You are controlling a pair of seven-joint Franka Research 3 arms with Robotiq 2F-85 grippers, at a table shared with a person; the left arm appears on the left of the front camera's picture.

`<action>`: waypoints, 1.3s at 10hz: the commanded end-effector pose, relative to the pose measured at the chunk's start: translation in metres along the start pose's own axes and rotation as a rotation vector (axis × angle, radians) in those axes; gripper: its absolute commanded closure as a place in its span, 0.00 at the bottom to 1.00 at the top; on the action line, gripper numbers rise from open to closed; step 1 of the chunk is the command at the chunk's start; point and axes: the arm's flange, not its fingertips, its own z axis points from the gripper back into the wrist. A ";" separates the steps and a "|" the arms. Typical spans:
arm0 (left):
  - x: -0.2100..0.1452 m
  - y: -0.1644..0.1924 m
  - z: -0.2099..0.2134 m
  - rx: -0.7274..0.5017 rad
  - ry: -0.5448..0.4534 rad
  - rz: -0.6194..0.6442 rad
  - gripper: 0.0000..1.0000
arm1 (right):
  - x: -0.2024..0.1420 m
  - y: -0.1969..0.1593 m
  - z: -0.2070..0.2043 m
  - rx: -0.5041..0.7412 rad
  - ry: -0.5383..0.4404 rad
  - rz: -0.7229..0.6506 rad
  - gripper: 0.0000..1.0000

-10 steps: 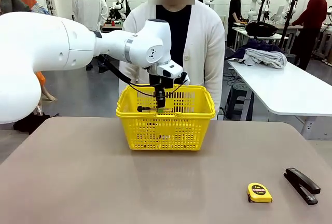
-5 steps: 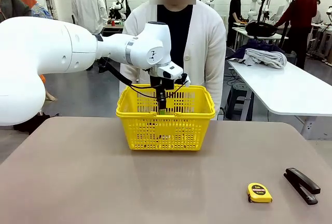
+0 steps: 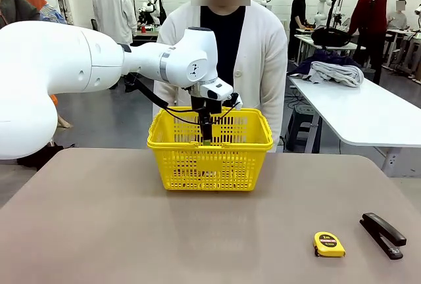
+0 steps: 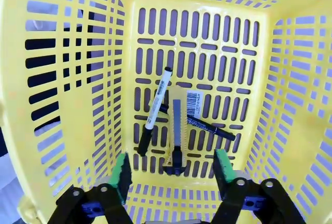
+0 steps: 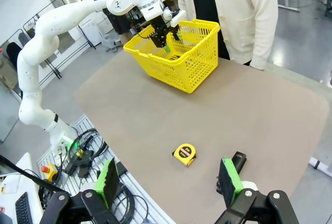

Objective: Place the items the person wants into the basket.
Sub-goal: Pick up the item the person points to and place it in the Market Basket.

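Seen from my left wrist, a white-barrelled pen (image 4: 157, 102), a black pen (image 4: 205, 124) and a yellow-and-black utility knife (image 4: 176, 130) lie together on the floor of the yellow basket (image 4: 275, 37). My left gripper (image 4: 174, 175) hangs open just above them with nothing between its green pads. In the front view that left gripper (image 3: 205, 136) dips inside the basket (image 3: 210, 159), and the person (image 3: 260, 54) in a white cardigan stands right behind it. My right gripper (image 5: 169, 182) is open and holds nothing, high above the table's near right side.
A yellow tape measure (image 3: 329, 244) and a black stapler (image 3: 383, 235) lie on the table's near right; from the right wrist the tape measure (image 5: 185, 154) and stapler (image 5: 236, 164) lie below. The brown tabletop between them and the basket (image 5: 176, 58) is bare.
A second ago my left gripper held the utility knife level at the basket's rim. It has let go, and the knife now lies on the basket floor. The arm barely moved.
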 end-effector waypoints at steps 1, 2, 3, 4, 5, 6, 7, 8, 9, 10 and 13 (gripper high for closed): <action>-0.002 0.001 0.007 -0.022 -0.013 -0.012 0.00 | 0.002 -0.001 -0.001 0.015 -0.026 0.013 0.00; -0.002 0.000 0.008 -0.020 -0.012 -0.008 0.00 | 0.002 -0.001 -0.001 0.015 -0.026 0.013 0.00; -0.002 -0.001 0.010 -0.018 -0.013 -0.006 0.00 | 0.002 -0.001 -0.001 0.015 -0.026 0.013 0.00; -0.002 -0.002 0.011 -0.016 -0.011 -0.009 0.00 | 0.002 -0.001 -0.001 0.015 -0.026 0.013 0.00; -0.002 -0.003 0.014 -0.016 -0.012 -0.011 0.00 | 0.002 -0.001 -0.001 0.015 -0.026 0.013 0.00; -0.002 -0.007 0.018 -0.022 -0.011 -0.008 0.00 | 0.002 -0.001 -0.001 0.015 -0.026 0.013 0.00; -0.006 -0.016 0.030 -0.048 -0.005 -0.019 0.00 | 0.002 -0.001 -0.001 0.015 -0.026 0.013 0.00; -0.014 -0.036 0.053 -0.030 -0.021 -0.052 0.00 | 0.002 -0.001 -0.001 0.015 -0.026 0.013 0.00; -0.031 -0.066 0.081 -0.034 -0.019 -0.044 0.00 | 0.002 -0.001 -0.001 0.015 -0.026 0.013 0.00; -0.056 -0.102 0.108 -0.004 -0.056 -0.050 0.00 | 0.002 -0.001 -0.001 0.015 -0.026 0.013 0.00; -0.142 -0.205 0.170 0.106 -0.180 -0.024 0.00 | 0.002 -0.001 -0.001 0.015 -0.026 0.013 0.00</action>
